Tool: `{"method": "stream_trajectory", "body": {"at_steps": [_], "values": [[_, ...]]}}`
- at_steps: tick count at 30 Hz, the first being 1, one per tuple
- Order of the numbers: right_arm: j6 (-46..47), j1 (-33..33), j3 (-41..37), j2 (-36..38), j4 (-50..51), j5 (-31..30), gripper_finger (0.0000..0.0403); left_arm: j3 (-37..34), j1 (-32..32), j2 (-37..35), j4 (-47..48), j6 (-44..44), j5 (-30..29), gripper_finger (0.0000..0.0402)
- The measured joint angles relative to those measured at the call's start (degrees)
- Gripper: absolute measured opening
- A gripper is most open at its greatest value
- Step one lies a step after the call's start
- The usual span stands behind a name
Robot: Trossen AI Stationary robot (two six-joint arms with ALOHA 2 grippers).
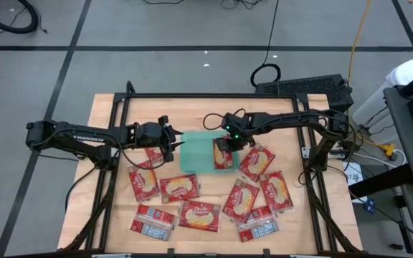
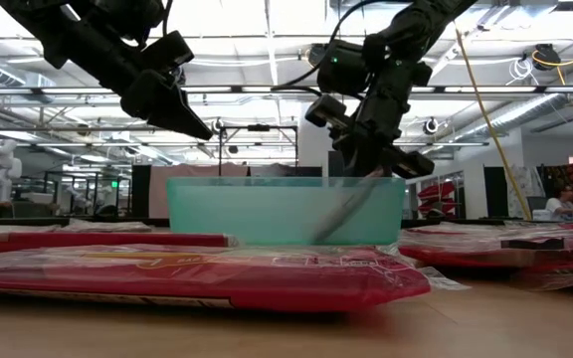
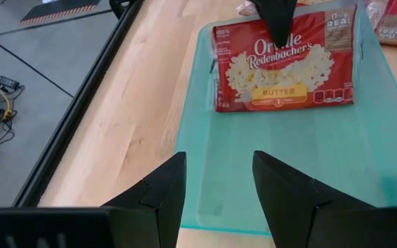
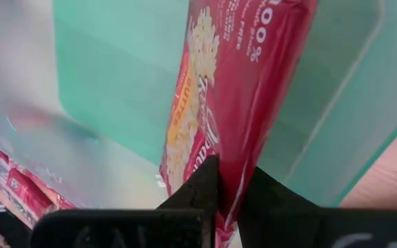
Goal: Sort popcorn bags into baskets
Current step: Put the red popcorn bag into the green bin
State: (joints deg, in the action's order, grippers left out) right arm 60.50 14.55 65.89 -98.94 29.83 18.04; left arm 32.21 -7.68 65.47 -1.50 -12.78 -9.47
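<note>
Right gripper (image 4: 229,182) jaws clamped on popcorn bag (image 1: 224,153) over teal tray (image 1: 196,154); left gripper (image 3: 216,182) jaws part-open, empty, at tray's edge.

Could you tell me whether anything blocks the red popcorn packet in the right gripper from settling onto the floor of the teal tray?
Nothing visible does. The right gripper holds the red popcorn packet over the shallow teal plastic tray, whose floor is bare. The left gripper waits open at the opposite end.
</note>
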Motion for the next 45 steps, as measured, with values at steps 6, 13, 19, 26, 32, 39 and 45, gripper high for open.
{"method": "stream_trajectory", "body": {"at_steps": [6, 13, 19, 26, 32, 39, 45], "values": [[-1.6, 0.0, 0.0, 0.5, 0.6, -0.4, 0.0044, 0.0, 0.0, 0.0, 0.0, 0.3, 0.0, 0.0172], [-4.8, 0.5, 0.0, 3.9, 6.1, -4.4, 0.0092, 0.0, 0.0, 0.0, -2.5, 1.3, 0.0, 0.0172], [-8.1, 1.2, -0.1, 8.0, 11.2, -11.7, 0.0124, 0.0, 0.0, 0.0, -2.5, 1.6, 0.1, 0.0172], [-8.5, -0.5, 0.0, 10.3, 2.0, -16.9, 0.0130, 0.0, 0.0, 0.0, -2.0, 1.5, 0.1, 0.0172], [-5.8, -3.9, 0.7, 6.1, -4.3, -18.2, 0.0127, 0.0, 0.0, 0.5, 0.0, 1.1, 0.1, 0.0172], [-5.1, -8.3, 7.3, -3.6, -3.0, -18.9, 0.0115, 0.0, 0.0, 0.5, 0.0, -0.7, 0.8, 0.0172], [-2.4, -8.5, 11.7, -10.6, 2.3, -19.8, 0.0082, 0.0, 0.0, 0.5, -0.1, 0.0, 1.9, 0.0172]]}}
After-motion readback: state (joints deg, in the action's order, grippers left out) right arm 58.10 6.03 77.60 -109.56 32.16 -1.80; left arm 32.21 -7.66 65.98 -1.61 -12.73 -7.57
